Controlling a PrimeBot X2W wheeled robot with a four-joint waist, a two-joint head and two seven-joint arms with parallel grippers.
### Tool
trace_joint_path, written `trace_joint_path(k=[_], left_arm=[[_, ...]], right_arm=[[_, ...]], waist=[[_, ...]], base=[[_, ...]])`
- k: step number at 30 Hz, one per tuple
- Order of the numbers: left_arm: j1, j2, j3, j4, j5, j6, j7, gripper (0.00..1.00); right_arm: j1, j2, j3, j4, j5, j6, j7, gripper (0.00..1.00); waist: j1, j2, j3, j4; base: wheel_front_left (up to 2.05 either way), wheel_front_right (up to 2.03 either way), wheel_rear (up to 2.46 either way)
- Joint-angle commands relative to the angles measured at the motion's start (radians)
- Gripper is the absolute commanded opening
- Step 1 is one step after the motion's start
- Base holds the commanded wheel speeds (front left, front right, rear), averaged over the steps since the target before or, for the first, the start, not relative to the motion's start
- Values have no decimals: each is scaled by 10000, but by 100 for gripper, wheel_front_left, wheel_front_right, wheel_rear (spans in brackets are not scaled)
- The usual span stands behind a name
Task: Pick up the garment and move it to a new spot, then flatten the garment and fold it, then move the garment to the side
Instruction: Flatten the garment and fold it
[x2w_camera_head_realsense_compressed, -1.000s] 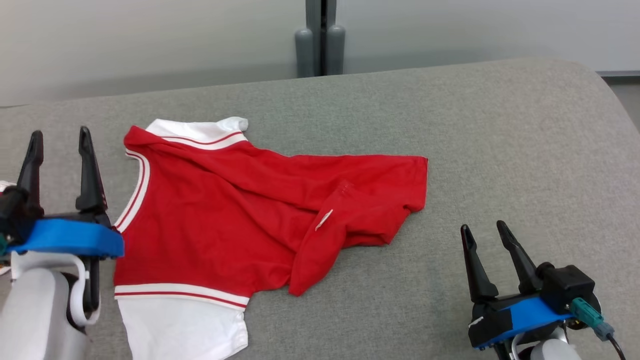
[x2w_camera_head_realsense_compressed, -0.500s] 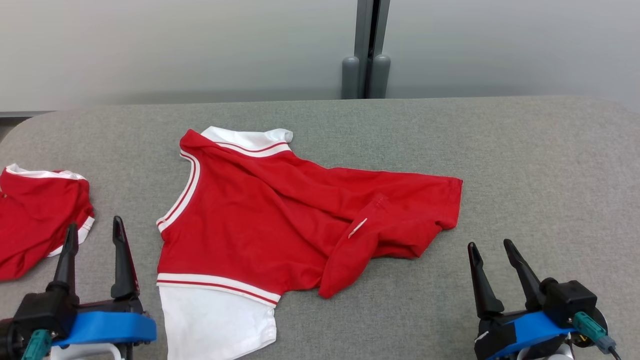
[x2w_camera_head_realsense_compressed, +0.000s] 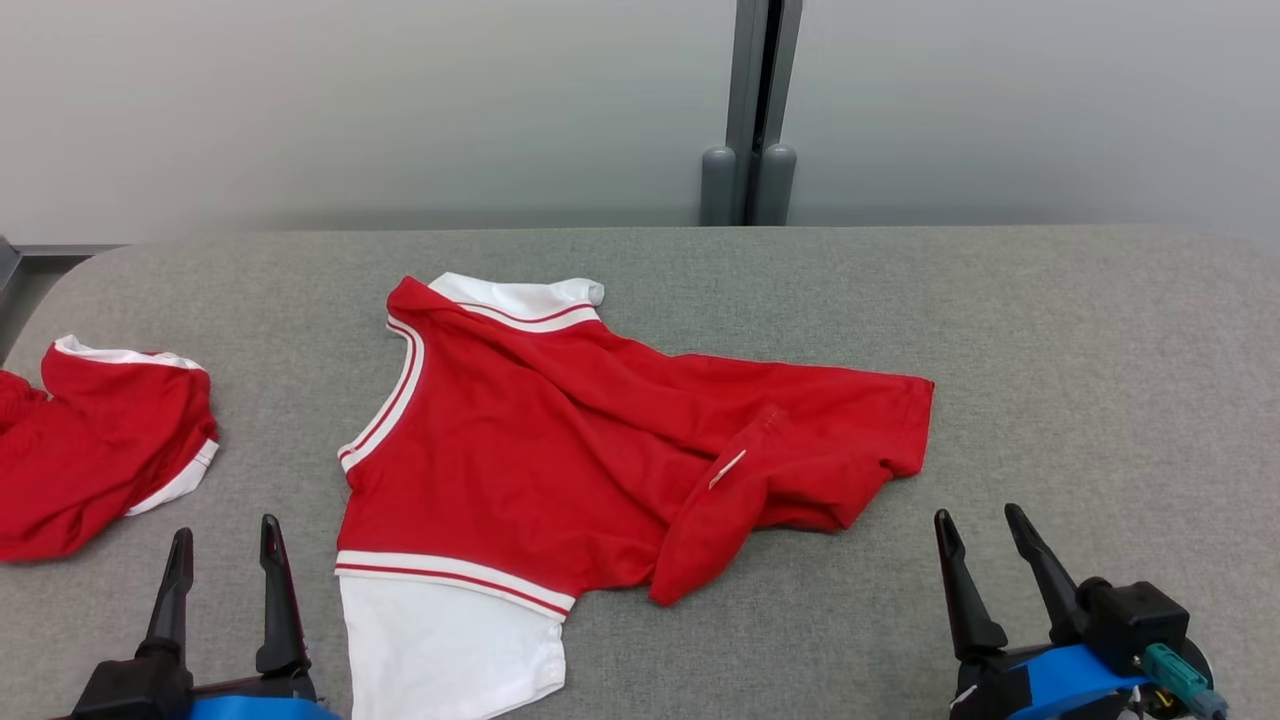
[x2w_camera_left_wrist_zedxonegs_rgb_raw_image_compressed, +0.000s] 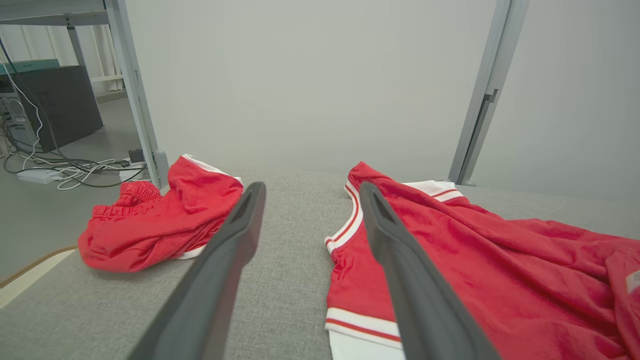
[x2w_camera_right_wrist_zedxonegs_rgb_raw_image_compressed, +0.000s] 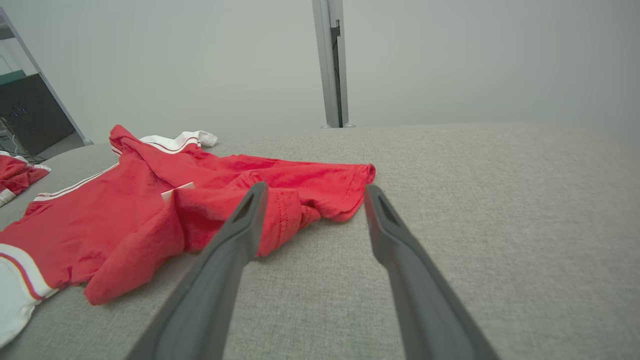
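A red shirt with white sleeves and striped trim (x2w_camera_head_realsense_compressed: 560, 450) lies rumpled in the middle of the grey table (x2w_camera_head_realsense_compressed: 1050, 340), one white sleeve toward the front edge. It also appears in the left wrist view (x2w_camera_left_wrist_zedxonegs_rgb_raw_image_compressed: 490, 270) and the right wrist view (x2w_camera_right_wrist_zedxonegs_rgb_raw_image_compressed: 150, 210). My left gripper (x2w_camera_head_realsense_compressed: 225, 535) stands open at the lower left, empty, to the left of the white sleeve. My right gripper (x2w_camera_head_realsense_compressed: 982, 528) stands open at the lower right, empty, just right of the shirt's crumpled hem. In the wrist views both grippers (x2w_camera_left_wrist_zedxonegs_rgb_raw_image_compressed: 310, 192) (x2w_camera_right_wrist_zedxonegs_rgb_raw_image_compressed: 312, 192) hang over bare cloth.
A second red garment with white trim (x2w_camera_head_realsense_compressed: 90, 450) lies bunched at the table's left edge (x2w_camera_left_wrist_zedxonegs_rgb_raw_image_compressed: 160, 220). A grey post (x2w_camera_head_realsense_compressed: 750, 110) stands behind the table. Cables and a dark box (x2w_camera_left_wrist_zedxonegs_rgb_raw_image_compressed: 55, 107) sit on the floor to the left. The table's far right is bare.
The head camera has swung left and up, bringing the second garment into view. Both grippers sit lower in the picture, still open. The shirt has not moved on the table.
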Motion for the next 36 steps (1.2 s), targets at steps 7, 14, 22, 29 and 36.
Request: trace_joint_path(k=[7,14,22,29,36], left_arm=[[60,-141,223,125,238,-216,-24,100],[115,-189,407,233,355,-341,-24,100],[39,-263,483,343,437,-418,-24,100],[-166,-334,342,382,430,-462,-25,100],[-484,-376,184,545,338,-551,-25,100]], right_arm=[[170,-28,46,157,18,1,-37,100],[206,-28,78,226,15,1,-37,100],[3,-28,186,318,-164,1,-37,100],[-1515,-228,1023,817,-546,1,370,100],[-3602,-643,2149,1910,-415,1,1657,100]], waist=[[0,2,-159,29],[0,2,-189,-50],[0,2,-186,-5],[0,2,-26,235],[0,2,277,626]], base=[[0,0,0],[0,0,0],[0,0,0],[0,0,0],[0,0,0]])
